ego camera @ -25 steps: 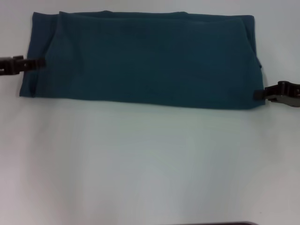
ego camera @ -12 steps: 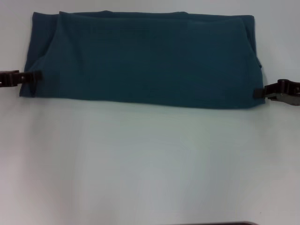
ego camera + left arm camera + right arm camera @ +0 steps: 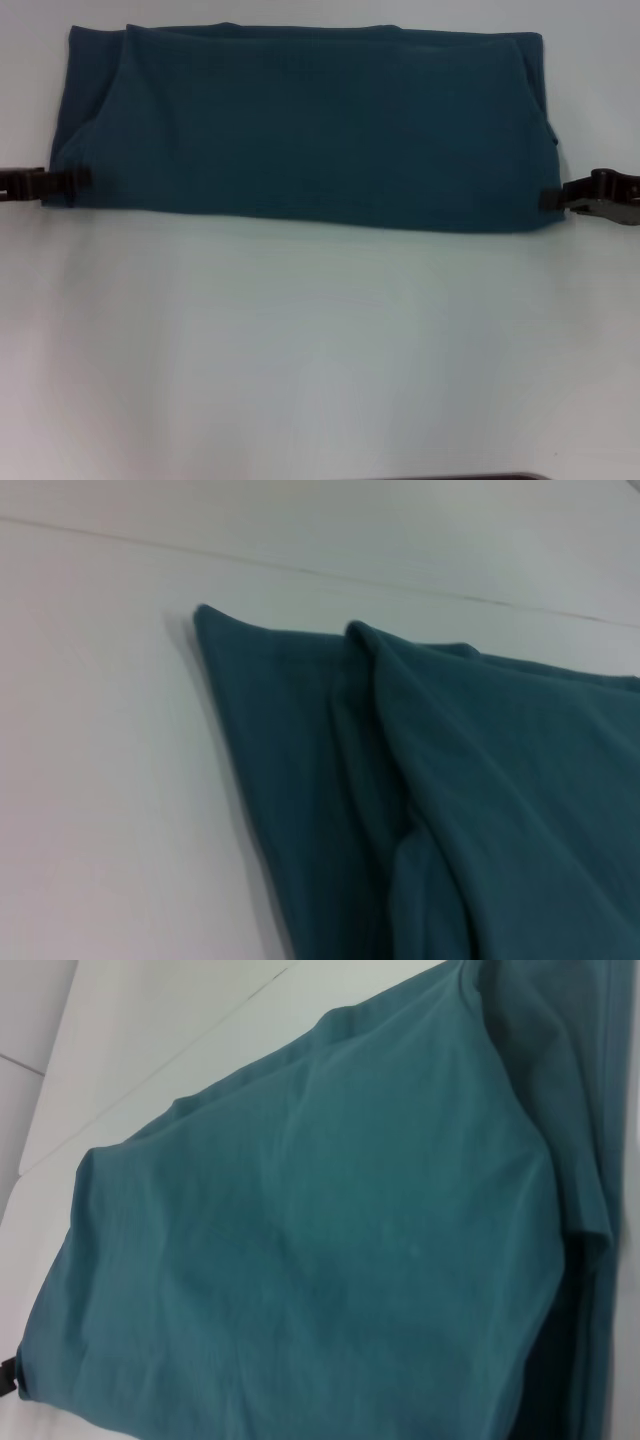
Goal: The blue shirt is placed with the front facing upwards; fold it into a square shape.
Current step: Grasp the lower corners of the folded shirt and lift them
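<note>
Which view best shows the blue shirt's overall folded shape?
The head view: the blue shirt lies as a whole wide band, with a hand at each end. The left wrist view shows only one layered corner; the right wrist view shows a close stretch of plain fabric.

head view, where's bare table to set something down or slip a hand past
The widest bare patch is the white table nearer the robot than the folded dark teal-blue cotton shirt. Only a thin strip lies beyond its far edge. It is crowded at both ends: left gripper and right gripper sit at the near corners.
</note>
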Tool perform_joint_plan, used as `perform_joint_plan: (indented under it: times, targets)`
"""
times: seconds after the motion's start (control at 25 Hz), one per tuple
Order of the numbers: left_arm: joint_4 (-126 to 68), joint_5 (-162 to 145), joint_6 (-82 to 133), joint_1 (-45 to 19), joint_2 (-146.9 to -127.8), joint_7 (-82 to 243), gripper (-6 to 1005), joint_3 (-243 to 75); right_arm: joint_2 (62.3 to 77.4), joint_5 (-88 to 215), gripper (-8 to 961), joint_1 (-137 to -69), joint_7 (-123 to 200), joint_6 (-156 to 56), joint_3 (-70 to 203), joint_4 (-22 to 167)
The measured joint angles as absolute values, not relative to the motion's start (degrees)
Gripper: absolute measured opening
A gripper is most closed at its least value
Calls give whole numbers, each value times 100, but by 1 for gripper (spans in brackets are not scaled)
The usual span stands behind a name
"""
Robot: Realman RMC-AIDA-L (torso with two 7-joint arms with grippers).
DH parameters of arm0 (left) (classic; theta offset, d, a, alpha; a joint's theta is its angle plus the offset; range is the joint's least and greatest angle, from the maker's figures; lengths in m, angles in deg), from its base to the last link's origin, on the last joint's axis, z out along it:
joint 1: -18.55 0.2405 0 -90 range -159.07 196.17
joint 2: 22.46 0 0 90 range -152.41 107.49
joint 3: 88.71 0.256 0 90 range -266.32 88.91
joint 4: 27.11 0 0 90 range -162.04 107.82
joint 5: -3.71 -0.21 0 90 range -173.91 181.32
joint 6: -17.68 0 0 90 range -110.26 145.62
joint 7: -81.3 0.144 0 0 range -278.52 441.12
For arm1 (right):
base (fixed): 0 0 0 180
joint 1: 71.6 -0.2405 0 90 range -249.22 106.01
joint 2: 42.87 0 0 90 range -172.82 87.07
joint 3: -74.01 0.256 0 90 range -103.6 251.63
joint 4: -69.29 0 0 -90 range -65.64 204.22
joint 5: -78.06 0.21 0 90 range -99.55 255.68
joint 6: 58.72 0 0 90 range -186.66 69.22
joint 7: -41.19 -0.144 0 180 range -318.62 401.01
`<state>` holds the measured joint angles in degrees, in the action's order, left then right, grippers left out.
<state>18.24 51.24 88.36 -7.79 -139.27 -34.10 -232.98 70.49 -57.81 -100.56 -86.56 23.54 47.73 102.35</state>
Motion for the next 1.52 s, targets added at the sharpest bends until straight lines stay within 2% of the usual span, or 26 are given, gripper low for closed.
perform_joint_plan:
  times: [1.52]
  targets:
    - [1887,4645,9423,-1080,-13830,-3388,814,-23008,7041,-5773,20,-10073,-8674,2325,4774,10224]
